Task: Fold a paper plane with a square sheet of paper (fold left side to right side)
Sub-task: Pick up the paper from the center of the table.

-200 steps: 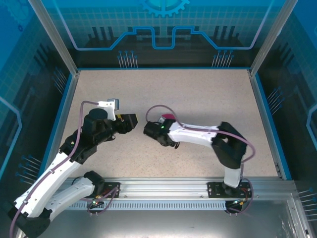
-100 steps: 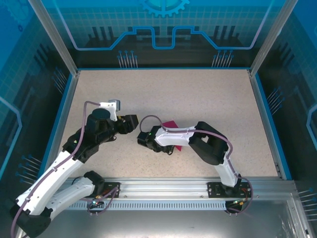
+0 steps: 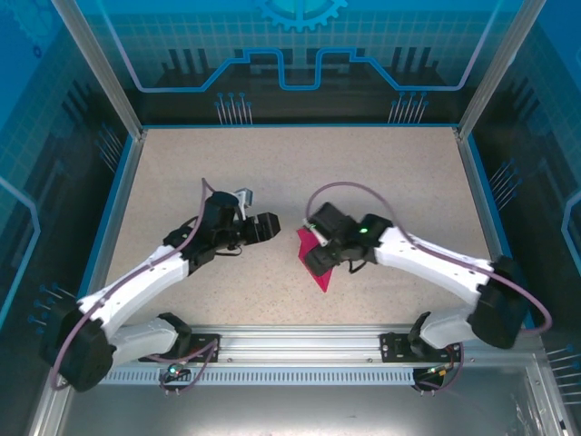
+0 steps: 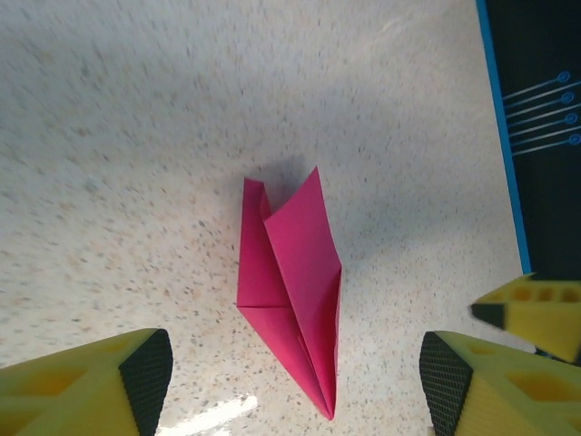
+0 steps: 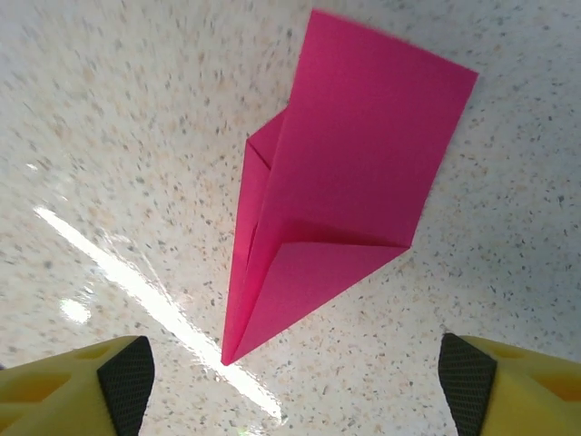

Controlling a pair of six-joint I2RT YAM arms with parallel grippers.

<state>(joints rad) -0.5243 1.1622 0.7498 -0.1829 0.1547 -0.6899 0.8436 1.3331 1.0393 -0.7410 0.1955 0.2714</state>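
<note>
Right arm is still over the paper plane (image 3: 316, 263) mid-counter (image 3: 381, 173). Right pincer (image 5: 298, 386) is spread wide and holds nothing. Plane lies flat just ahead of its fingers, not touching them. Left pincer (image 4: 295, 374) is wide too and empty, with the plane ahead between its fingers.

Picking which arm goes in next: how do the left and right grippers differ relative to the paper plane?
The right gripper hangs over the paper plane, hiding part of it from above; the left gripper stands off to its left, bare table between. The plane looks larger from the right gripper's camera than from the left gripper's. Both are open, neither holding the paper.
</note>
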